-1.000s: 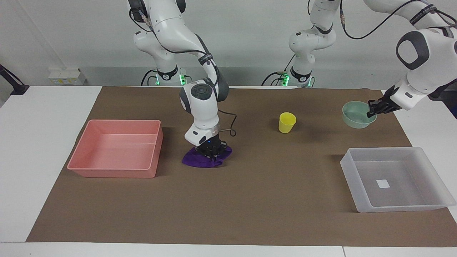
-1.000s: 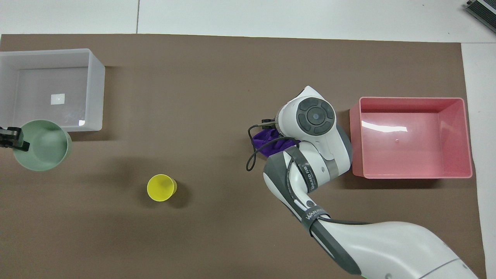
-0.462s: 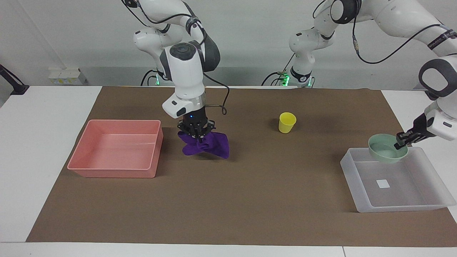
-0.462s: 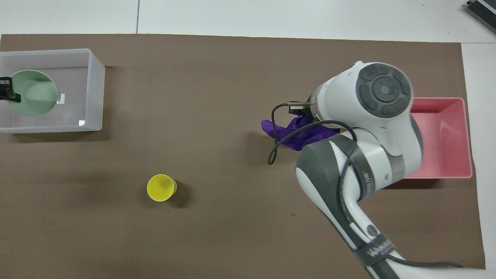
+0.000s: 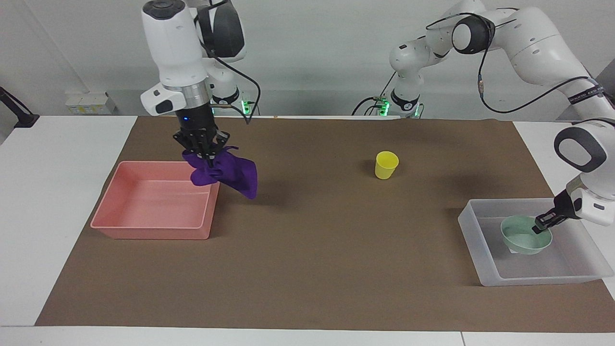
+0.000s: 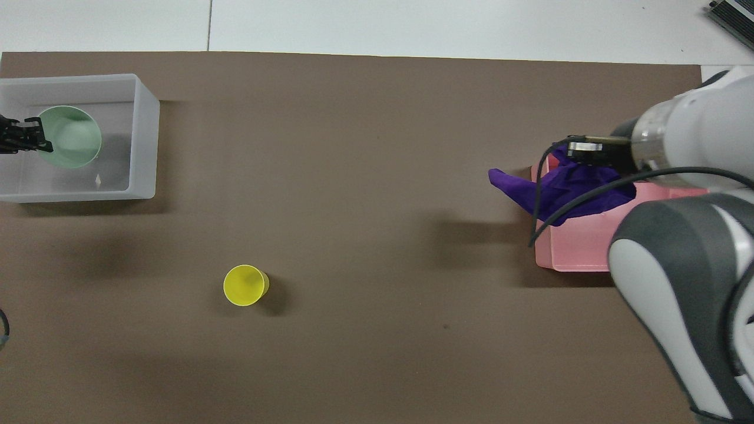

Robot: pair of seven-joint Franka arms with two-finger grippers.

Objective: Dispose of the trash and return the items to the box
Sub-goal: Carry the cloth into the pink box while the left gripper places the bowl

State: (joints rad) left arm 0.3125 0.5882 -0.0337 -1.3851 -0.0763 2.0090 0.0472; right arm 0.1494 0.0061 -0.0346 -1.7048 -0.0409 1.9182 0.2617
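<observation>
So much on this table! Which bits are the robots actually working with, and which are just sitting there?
In use:
- purple rag, held by the right end effector above the pink bin
- green bowl, gripped by the left end effector inside the clear box
- yellow cup, still to be boxed

Just there:
- brown mat
</observation>
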